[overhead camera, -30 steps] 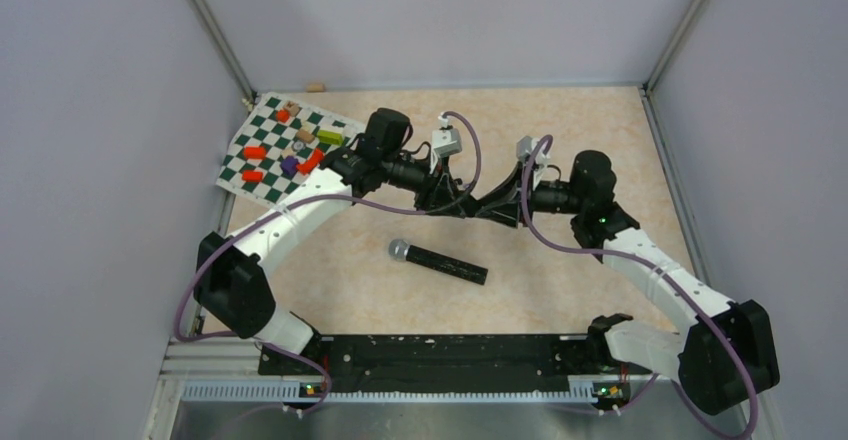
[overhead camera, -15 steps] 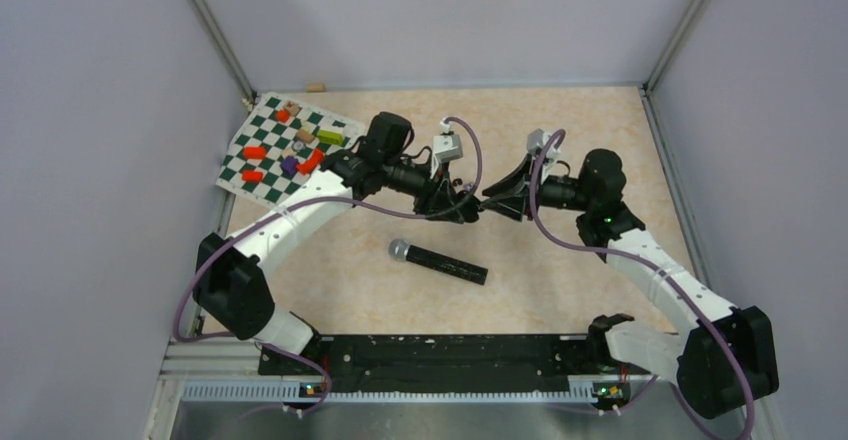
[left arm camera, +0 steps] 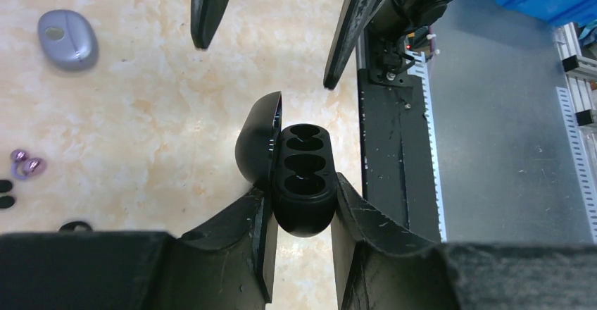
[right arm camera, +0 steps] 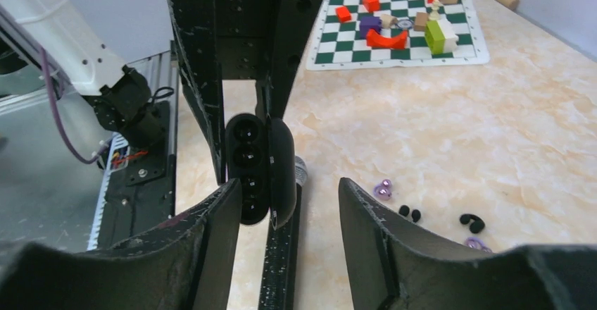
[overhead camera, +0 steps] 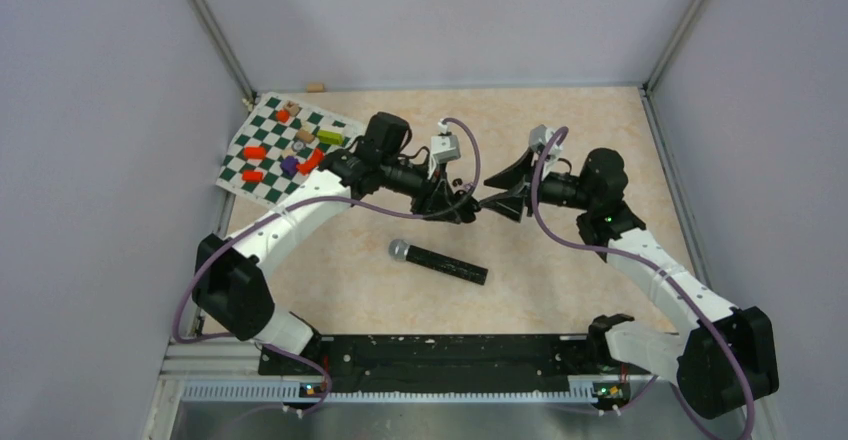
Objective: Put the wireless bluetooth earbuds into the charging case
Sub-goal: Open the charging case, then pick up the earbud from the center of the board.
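Note:
My left gripper is shut on the black charging case and holds it above the table with its lid swung open and both wells empty. My right gripper is open and empty and faces the case from close by, its left finger beside it. In the top view the two grippers meet at mid-table. Earbuds lie loose on the table: a purple one, small black ones, another black one and a purple one. The left wrist view shows a purple bud at its left edge.
A black microphone lies on the table in front of the grippers. A closed purple case sits on the table. A green chequered mat with coloured blocks is at the back left.
My right gripper has moved only a little and is still close to the left gripper, and its jaws have opened part way. The left gripper still holds the case in about the same place.

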You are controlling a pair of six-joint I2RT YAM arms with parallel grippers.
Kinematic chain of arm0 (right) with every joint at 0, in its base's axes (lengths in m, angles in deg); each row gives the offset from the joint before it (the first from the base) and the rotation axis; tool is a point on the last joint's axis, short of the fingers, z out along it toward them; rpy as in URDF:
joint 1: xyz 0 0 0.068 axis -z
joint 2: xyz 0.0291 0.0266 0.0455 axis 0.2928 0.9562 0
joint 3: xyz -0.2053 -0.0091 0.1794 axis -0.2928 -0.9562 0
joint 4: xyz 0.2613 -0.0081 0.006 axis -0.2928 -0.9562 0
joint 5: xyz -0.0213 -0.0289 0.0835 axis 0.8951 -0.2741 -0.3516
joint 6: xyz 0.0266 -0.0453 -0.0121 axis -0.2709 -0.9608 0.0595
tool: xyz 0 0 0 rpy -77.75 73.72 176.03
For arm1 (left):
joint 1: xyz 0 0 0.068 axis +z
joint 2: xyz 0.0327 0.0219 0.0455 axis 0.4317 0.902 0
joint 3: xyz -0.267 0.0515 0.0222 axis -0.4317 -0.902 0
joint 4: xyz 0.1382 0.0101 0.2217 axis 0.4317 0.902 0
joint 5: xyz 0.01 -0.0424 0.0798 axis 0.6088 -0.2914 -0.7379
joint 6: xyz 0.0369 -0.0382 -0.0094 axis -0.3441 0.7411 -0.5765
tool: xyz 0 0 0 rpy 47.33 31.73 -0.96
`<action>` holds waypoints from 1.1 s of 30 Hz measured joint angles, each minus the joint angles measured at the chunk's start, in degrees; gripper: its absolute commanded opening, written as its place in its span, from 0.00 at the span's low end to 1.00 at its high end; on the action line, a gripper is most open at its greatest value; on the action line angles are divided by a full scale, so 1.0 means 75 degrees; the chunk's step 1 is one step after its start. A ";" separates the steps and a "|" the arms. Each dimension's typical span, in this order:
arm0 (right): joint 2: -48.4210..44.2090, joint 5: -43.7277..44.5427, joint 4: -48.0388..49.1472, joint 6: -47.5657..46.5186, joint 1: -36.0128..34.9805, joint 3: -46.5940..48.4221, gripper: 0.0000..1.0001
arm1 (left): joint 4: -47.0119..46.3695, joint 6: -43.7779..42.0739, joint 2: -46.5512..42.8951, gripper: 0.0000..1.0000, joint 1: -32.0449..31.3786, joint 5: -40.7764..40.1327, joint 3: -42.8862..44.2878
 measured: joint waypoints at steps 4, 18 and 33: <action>0.0009 0.0533 -0.0388 -0.0105 0.0006 0.0309 0.56 | -0.0038 0.0003 -0.0184 0.00 0.0481 -0.0023 -0.0003; 0.3678 0.1836 -0.2334 -0.0752 0.0047 0.3255 0.48 | -0.0204 -0.1070 -0.2022 0.00 0.3005 0.0513 -0.1609; 0.7734 0.2789 -0.5482 -0.1833 0.0038 0.6878 0.39 | 0.0358 -0.2640 -0.2771 0.00 0.3130 0.1556 -0.2430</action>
